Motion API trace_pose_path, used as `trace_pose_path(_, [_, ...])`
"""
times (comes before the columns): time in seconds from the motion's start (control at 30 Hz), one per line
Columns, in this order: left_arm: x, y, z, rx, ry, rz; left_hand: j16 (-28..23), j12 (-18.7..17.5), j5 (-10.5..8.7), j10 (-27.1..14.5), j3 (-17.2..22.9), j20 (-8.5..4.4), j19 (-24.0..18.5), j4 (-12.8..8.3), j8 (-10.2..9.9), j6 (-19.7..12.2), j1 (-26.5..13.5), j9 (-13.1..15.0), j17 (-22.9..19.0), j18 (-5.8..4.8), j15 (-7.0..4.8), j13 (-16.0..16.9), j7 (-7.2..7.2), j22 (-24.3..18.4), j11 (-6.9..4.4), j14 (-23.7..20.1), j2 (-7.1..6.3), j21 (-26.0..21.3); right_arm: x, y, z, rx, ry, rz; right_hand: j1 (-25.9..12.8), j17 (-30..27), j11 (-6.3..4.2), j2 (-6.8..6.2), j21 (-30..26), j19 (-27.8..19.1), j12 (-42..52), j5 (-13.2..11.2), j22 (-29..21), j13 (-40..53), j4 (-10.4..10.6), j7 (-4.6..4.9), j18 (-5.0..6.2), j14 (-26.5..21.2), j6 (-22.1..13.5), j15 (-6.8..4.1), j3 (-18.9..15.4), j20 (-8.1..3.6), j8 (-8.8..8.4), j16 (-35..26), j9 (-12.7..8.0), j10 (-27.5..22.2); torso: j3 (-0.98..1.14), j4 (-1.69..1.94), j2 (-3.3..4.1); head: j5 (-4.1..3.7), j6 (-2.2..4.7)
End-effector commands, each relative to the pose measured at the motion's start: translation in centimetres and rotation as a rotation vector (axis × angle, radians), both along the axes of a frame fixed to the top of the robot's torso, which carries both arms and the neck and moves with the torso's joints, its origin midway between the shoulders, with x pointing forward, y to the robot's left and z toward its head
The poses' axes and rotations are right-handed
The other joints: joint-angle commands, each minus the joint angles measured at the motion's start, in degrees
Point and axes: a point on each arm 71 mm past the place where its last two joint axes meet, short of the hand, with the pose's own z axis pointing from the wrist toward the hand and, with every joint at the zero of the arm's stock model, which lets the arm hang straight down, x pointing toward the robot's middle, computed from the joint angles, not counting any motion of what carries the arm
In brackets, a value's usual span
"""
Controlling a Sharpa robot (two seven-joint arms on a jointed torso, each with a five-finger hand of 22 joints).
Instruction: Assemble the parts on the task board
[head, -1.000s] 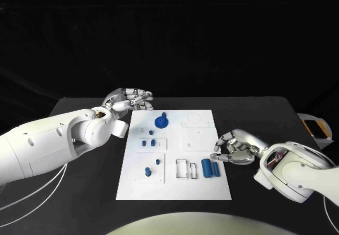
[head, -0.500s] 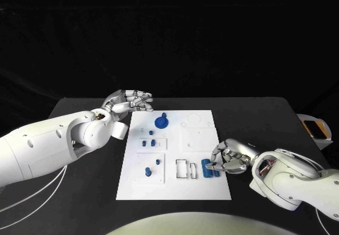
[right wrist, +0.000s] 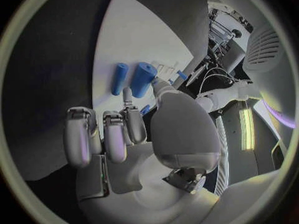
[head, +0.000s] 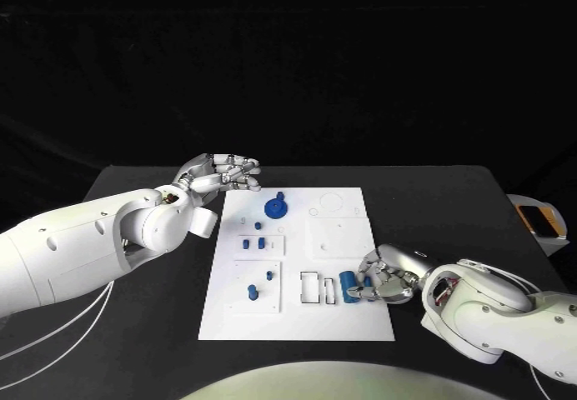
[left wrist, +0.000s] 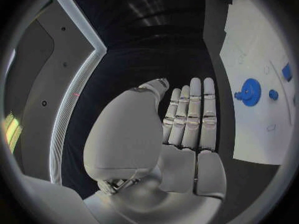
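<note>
right hand pinches a blue cylinder near the task board's right edge; left hand is part open, holding nothing; no readable writing.

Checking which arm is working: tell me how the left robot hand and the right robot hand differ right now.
The left robot hand hovers off the task board's far-left corner, nothing in its grasp; the right robot hand is down at the board's right edge.
The left one's fingers are empty; the right one's fingers reach the blue cylinders, though a firm grip can't be confirmed.
Both are silver, on white arms.
</note>
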Motion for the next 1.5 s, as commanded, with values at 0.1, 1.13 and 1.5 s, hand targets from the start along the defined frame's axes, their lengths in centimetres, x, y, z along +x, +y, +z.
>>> trace_pose_path(0.1, [-0.1,-0.2,0.0,-0.014,0.009,-0.018,0.27,0.15,0.17,-0.53,-0.32,-0.03,-0.32,-0.12,-0.24,-0.45,0.0,-0.07,0.05,0.53,0.07,-0.01,0.07,-0.03,-0.05,-0.44,0.27,-0.33,-0.1,0.2,-0.4,-0.048,0.002,0.017,0.07,12.18,0.01,0.29,0.22,3.77,0.08,0.4,13.12,3.25,0.07,-0.04,-1.13,5.41,0.0,-0.18,-0.66,0.23,0.26,0.08,0.2,0.24,-0.01,-0.02,0.0,0.1,-0.12])
trace_pose_path(1.13, [-0.1,0.1,-0.2,0.002,0.03,-0.008,0.36,0.18,0.21,-0.82,-0.28,0.01,-0.3,0.13,-0.28,-0.51,-0.24,-0.09,0.22,0.5,0.23,-0.02,0.35,-0.02,0.16,-0.54,0.59,-0.38,-0.1,1.8,-1.1,0.003,-0.011,-0.045,8.01,12.58,-1.28,5.07,0.35,3.89,1.83,2.74,13.19,6.04,-0.51,-1.47,-1.17,5.49,3.22,-1.22,3.81,-0.62,1.42,0.17,1.84,1.57,-0.02,0.03,-0.03,-0.19,-0.2])
trace_pose_path(1.5, [0.0,0.0,-0.1,0.001,0.021,-0.003,0.38,0.2,0.22,-0.94,-0.25,0.01,-0.3,-0.03,-0.3,-0.57,-0.04,-0.11,0.28,0.51,0.23,-0.02,0.37,-0.02,0.16,-0.61,0.51,-0.41,-0.3,2.2,1.0,0.155,-0.068,-0.104,9.19,13.08,-1.89,3.59,1.54,4.33,2.38,3.84,13.52,6.98,-1.84,-2.08,-1.42,5.6,4.01,-1.82,9.78,-1.27,1.51,0.32,2.39,2.14,-0.05,0.08,-0.04,-0.58,-0.11])
